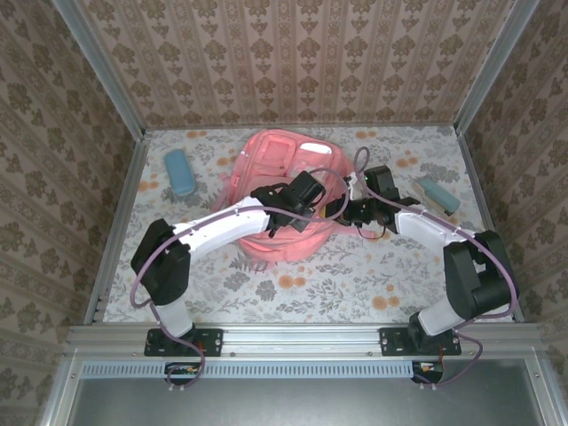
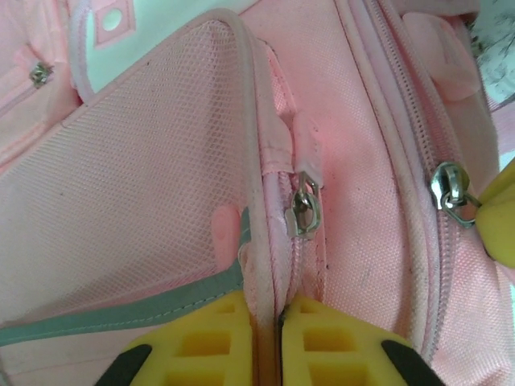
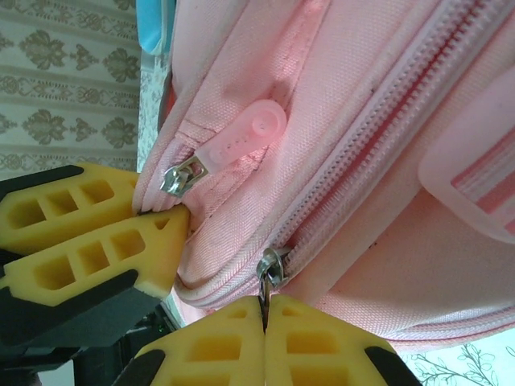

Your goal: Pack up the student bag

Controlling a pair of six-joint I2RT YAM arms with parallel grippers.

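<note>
Right wrist view, with right gripper (image 3: 264, 310) clenched on the zip pull (image 3: 269, 269) of the pink student bag (image 1: 275, 155), mid-table (image 1: 355, 266). Left wrist view, with left gripper (image 2: 279, 312) pinching a seam (image 2: 261, 241). Hold fabric taut; draw pull straight along its track.

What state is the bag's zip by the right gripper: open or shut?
Open: the zip on the student bag has parted teeth from the slider onward; the right gripper pinches its pull.

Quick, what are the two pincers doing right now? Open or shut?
Left pincer: shut on the piped seam of the student bag.
Right pincer: shut on a zipper pull of the bag.
</note>
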